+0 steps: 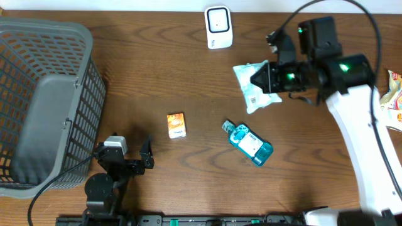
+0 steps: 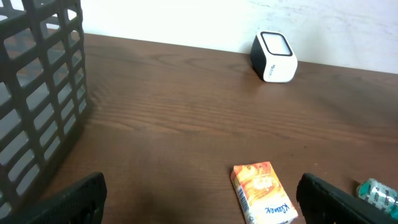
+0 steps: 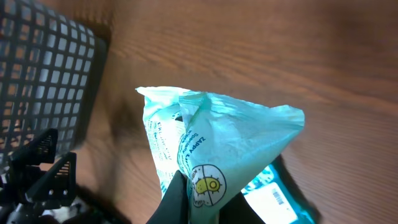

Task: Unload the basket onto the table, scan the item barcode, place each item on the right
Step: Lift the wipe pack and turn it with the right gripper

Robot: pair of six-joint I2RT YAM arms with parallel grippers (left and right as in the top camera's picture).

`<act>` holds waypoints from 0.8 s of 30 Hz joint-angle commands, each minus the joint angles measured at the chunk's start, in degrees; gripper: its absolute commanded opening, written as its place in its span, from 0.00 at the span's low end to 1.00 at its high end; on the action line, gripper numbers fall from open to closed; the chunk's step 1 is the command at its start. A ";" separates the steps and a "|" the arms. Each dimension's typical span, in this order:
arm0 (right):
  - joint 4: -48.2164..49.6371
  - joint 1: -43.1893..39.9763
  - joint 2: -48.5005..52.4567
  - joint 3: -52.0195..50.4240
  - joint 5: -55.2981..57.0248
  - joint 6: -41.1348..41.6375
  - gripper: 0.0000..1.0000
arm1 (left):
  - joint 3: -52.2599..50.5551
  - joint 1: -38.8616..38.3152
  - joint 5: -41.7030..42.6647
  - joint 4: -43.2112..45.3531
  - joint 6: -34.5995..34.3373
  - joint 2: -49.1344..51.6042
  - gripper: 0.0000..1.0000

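Note:
My right gripper (image 1: 269, 78) is shut on one end of a pale green wipes packet (image 1: 254, 88), held above the table to the right of and a little nearer than the white scanner (image 1: 218, 26). A barcode label (image 1: 253, 99) shows on the packet's top face. In the right wrist view the packet (image 3: 211, 143) stands up from between my dark fingers (image 3: 177, 202). My left gripper (image 1: 130, 152) rests low at the front left, open and holding nothing. In the left wrist view it (image 2: 199, 200) frames bare wood, with the scanner (image 2: 273, 56) far ahead.
A grey basket (image 1: 44, 100) fills the left side. An orange tissue pack (image 1: 176, 125) and a teal mouthwash bottle (image 1: 248, 142) lie mid-table. A snack bag (image 1: 392, 94) sits at the right edge. The orange pack (image 2: 262, 191) lies ahead of my left gripper and to its right.

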 commanded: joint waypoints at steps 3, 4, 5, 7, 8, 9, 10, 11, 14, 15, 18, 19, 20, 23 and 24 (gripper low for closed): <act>-0.81 1.42 -8.87 1.03 4.33 1.25 0.02 | -0.81 0.09 0.74 -1.84 0.96 0.00 0.98; -0.87 1.68 -10.29 0.98 4.33 1.25 0.02 | -0.81 0.09 0.74 -1.84 0.96 0.00 0.98; -0.87 1.92 -11.32 0.92 4.33 1.22 0.02 | -0.81 0.09 0.74 -1.84 0.96 0.00 0.98; -0.92 2.47 -13.55 0.55 4.31 1.25 0.02 | -0.81 0.09 0.74 -1.84 0.96 0.00 0.98; -0.94 2.64 -14.16 0.33 4.33 1.25 0.02 | -0.81 0.09 0.74 -1.84 0.96 0.00 0.98; -1.09 2.78 -14.71 0.15 4.31 1.27 0.02 | -0.81 0.09 0.76 -1.84 0.96 0.00 0.98; -1.33 2.80 -15.10 -0.07 4.26 1.31 0.02 | -0.81 0.09 0.74 -1.84 0.96 0.00 0.98; -1.77 2.82 -15.37 -0.22 4.26 1.51 0.02 | -0.81 0.09 0.74 -1.84 0.96 0.00 0.98; -3.67 2.82 -15.28 -0.46 4.26 3.06 0.01 | -0.81 0.09 0.74 -1.84 0.96 0.00 0.98; -4.33 2.82 -15.23 -0.63 4.28 3.39 0.02 | -0.81 0.09 0.74 -1.84 0.96 0.00 0.98; -6.21 2.82 -15.26 -0.85 4.26 3.39 0.02 | -0.81 0.09 0.76 -1.84 0.96 0.00 0.98; -6.75 2.82 -15.26 -0.85 4.04 3.43 0.02 | -0.81 0.09 0.76 -1.84 0.96 0.00 0.98; -7.30 2.82 -15.28 -0.85 3.87 3.91 0.02 | -0.81 0.09 0.74 -1.84 0.96 0.00 0.98; -8.35 3.08 -15.37 -0.85 3.85 5.44 0.02 | -0.81 0.09 0.76 -1.84 0.96 0.00 0.98; -8.81 3.21 -15.37 -0.85 3.85 6.78 0.02 | -0.81 0.09 0.76 -1.84 0.96 0.00 0.98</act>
